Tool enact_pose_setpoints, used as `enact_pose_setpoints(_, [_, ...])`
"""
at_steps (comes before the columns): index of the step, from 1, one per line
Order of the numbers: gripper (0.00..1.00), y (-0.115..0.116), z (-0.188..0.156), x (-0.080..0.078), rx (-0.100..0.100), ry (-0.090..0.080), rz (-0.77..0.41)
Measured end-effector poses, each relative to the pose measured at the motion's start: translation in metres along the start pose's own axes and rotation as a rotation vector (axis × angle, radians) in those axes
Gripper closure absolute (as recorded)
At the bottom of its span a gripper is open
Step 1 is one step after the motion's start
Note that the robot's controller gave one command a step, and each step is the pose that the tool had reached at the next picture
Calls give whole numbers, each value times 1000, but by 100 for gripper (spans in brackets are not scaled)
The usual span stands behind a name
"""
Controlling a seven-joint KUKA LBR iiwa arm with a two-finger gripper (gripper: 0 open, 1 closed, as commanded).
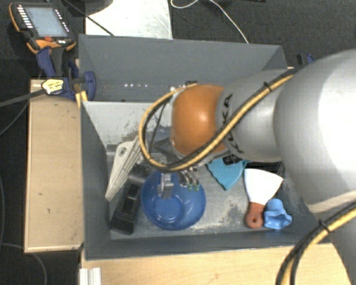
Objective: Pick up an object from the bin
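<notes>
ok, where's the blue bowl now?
Camera view: the blue bowl sits by the lower edge of the bin, left of centre, under the gripper, with a black block just to its left.

No legible text anywhere. Dark lettering on the arm [267, 123] beside its orange cover [194, 122]: too small to read. Handheld controller [43, 21] screen, top left: unreadable.
</notes>
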State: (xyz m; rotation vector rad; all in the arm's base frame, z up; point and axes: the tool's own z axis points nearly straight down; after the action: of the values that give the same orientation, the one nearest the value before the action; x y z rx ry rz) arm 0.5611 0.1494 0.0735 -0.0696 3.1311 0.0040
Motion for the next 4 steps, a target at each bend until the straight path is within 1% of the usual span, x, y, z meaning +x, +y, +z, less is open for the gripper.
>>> enact_pose_setpoints(1, [100, 0, 0, 0, 0, 0, 1])
enact_pose_setpoints(2, [100, -9, -1, 30, -4, -17, 41])
enact_pose_setpoints(3, [100, -9, -1, 30, -4, -17, 42])
enact_pose_setpoints(4, [100, -12, -58, 23, -6, -27, -12])
